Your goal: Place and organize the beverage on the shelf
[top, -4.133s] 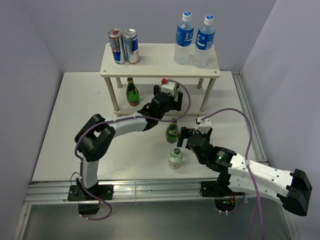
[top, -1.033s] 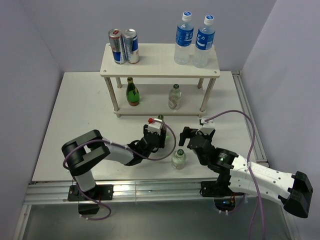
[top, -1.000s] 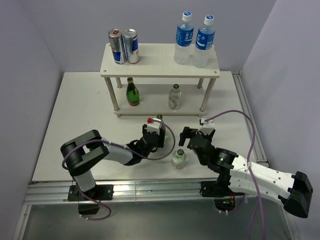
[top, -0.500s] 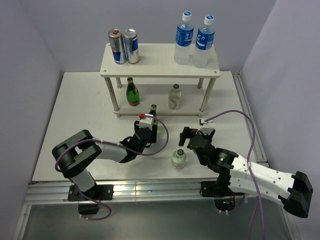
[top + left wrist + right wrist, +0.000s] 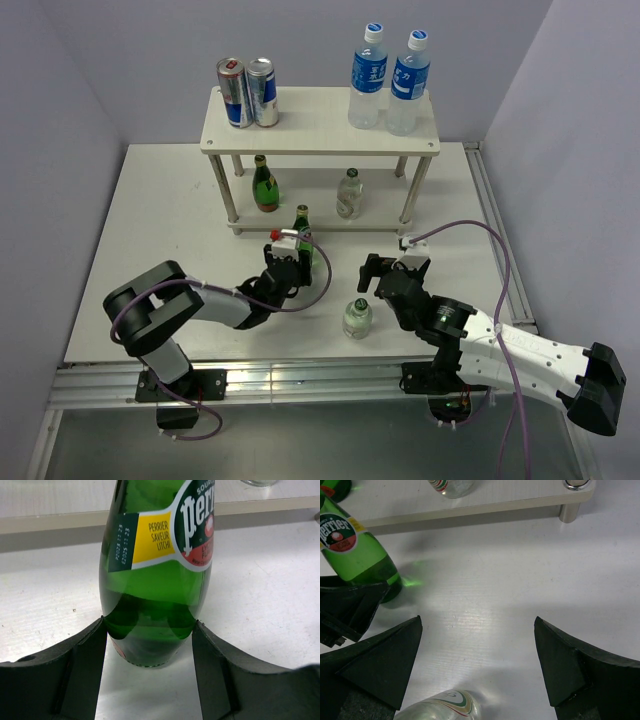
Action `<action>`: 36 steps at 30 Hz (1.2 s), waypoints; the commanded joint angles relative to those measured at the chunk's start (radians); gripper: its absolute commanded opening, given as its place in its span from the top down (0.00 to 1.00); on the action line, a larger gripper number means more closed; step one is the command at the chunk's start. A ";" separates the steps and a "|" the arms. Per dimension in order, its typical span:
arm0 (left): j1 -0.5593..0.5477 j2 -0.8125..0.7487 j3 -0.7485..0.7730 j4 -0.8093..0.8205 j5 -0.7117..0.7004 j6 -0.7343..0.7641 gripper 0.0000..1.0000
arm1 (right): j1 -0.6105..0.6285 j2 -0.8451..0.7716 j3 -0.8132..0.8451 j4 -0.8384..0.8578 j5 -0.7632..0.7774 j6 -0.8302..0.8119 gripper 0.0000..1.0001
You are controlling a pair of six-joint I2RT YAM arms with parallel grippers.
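Counter [image 5: 150,220] and shelf [image 5: 310,122]: neither has shifted. The top tier carries the cans [image 5: 247,92] on the left and the water bottles [image 5: 390,78] on the right, same as before. The lower tier holds a green bottle [image 5: 264,185] on the left and a small clear bottle [image 5: 348,193] mid-right. Four seconds back the left arm was reaching in there and covered that spot.

Left arm: over the last second it has swung left and toward the shelf, away from the loose clear bottle [image 5: 352,318], and it has taken the Perrier [image 5: 302,232] along. The left gripper [image 5: 149,627] pinches the Perrier low on the body, one finger each side, with the bottle upright. We can't tell whether the base is off the counter or skimming it. The Perrier now sits just in front of the lower tier's front edge, roughly between the two bottles already there.

Our read: this is mid-transport of the next bottle for the lower row. The likely slot is the gap beside the green bottle, like with like. After that only the loose clear bottle is left.

Right gripper [image 5: 476,630]: jaws spread wide, holding nothing, parked near the loose clear bottle. It hasn't moved over that second.

Perrier: teardrop green glass, slim neck, label in green, yellow and red. The glass looks slick, and with such a low grip we expect it could tip, so the neck needs watching under the top board.
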 commanded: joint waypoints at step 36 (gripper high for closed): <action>-0.143 0.139 0.038 0.058 -0.156 -0.054 0.01 | 0.003 -0.015 -0.011 0.030 0.028 0.009 0.00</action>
